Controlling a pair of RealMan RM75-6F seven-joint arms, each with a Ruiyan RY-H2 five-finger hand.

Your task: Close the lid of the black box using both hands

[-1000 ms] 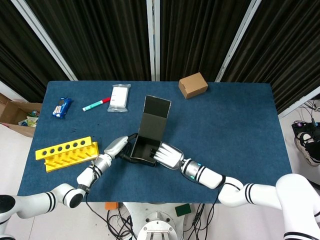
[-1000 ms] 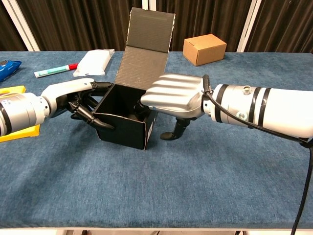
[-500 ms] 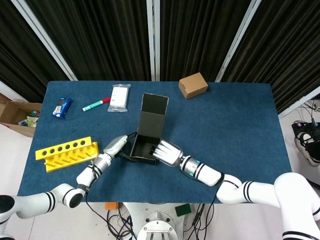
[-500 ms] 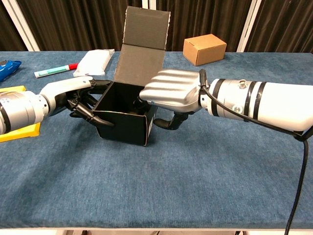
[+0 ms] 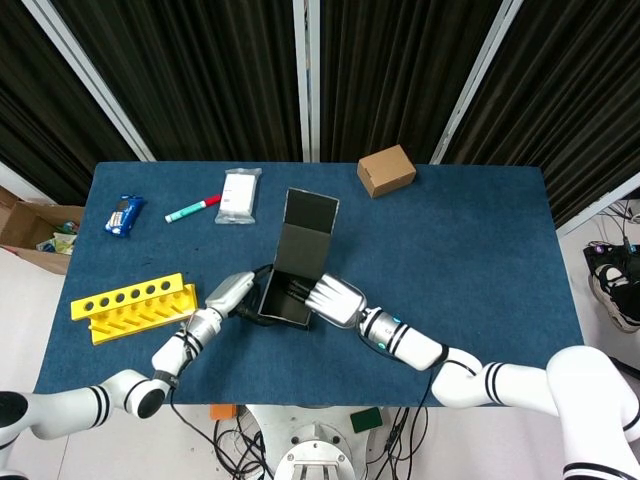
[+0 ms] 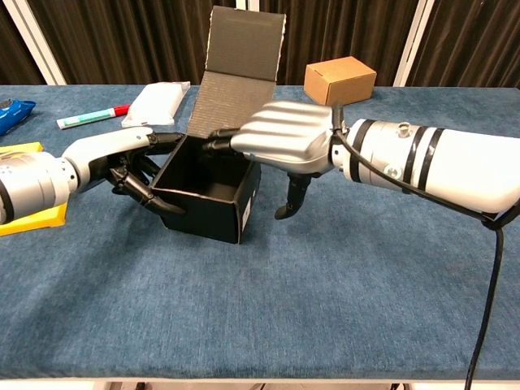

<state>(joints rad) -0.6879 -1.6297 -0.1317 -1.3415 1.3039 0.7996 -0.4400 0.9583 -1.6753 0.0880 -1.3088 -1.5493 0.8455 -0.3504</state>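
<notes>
The black box [image 5: 286,300] [image 6: 205,197] stands near the middle of the table, its lid [image 5: 308,232] [image 6: 241,63] upright at the back. My left hand [image 5: 228,294] [image 6: 128,165] grips the box's left wall, with fingers along the rim and down the front corner. My right hand [image 5: 336,299] [image 6: 286,141] lies flat over the opening from the right. Its fingers reach across to the foot of the lid. Its thumb hangs down beside the right wall, apart from it. The box's inside is mostly in view.
A brown cardboard box [image 5: 386,170] [image 6: 340,80] sits at the back right. A white packet [image 5: 239,194] [image 6: 154,103], a marker [image 5: 192,208] [image 6: 89,118] and a blue snack bag [image 5: 124,214] lie at the back left. A yellow rack [image 5: 132,306] lies left of my left arm.
My right hand has risen and slid left over the opening, its fingers now reaching the lid's foot and its thumb off the wall. The box has turned slightly. The left hand stays put.
</notes>
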